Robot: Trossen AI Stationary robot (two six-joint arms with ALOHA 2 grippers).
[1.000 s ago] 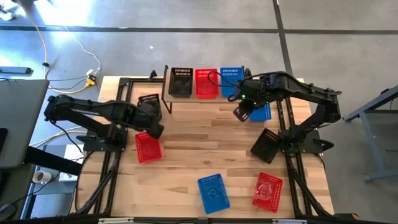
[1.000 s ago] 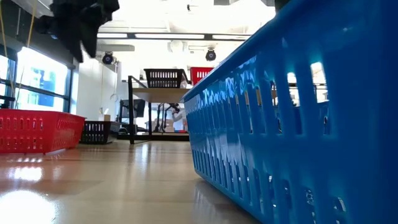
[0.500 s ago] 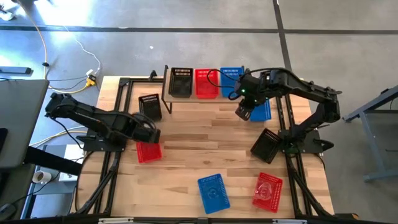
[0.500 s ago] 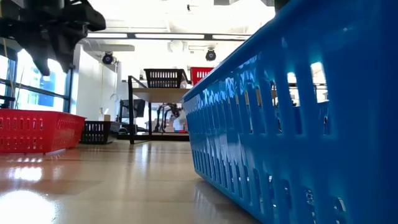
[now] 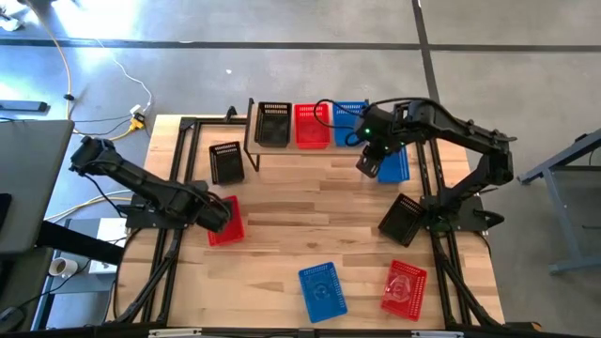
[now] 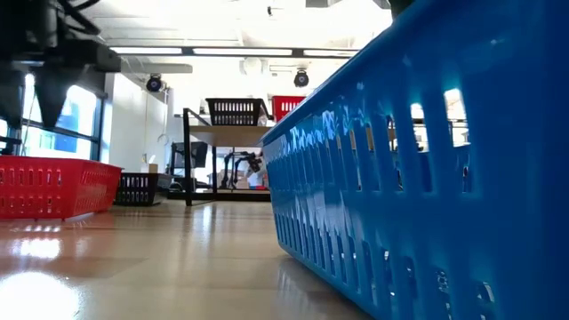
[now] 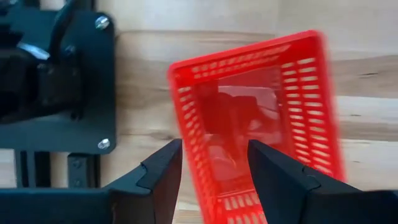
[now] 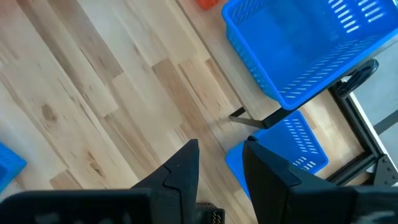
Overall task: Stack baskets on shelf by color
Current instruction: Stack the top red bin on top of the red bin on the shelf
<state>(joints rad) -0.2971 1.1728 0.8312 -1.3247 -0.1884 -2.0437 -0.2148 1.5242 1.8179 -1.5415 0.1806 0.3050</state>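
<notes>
Shelf (image 5: 282, 150): you have one black basket (image 5: 273, 123), one red basket (image 5: 312, 126) and one blue basket (image 5: 349, 120) on it, far centre.
Left to stack: six baskets remain on the table.
Left gripper (image 7: 214, 168): your fingers stand apart over the red basket at left (image 7: 261, 118), straddling its wall, not clamped.
Right gripper (image 8: 221, 163): fingers slightly apart, holding nothing, above the blue basket just right of the shelf (image 5: 394, 167).
Writing: none readable.
</notes>
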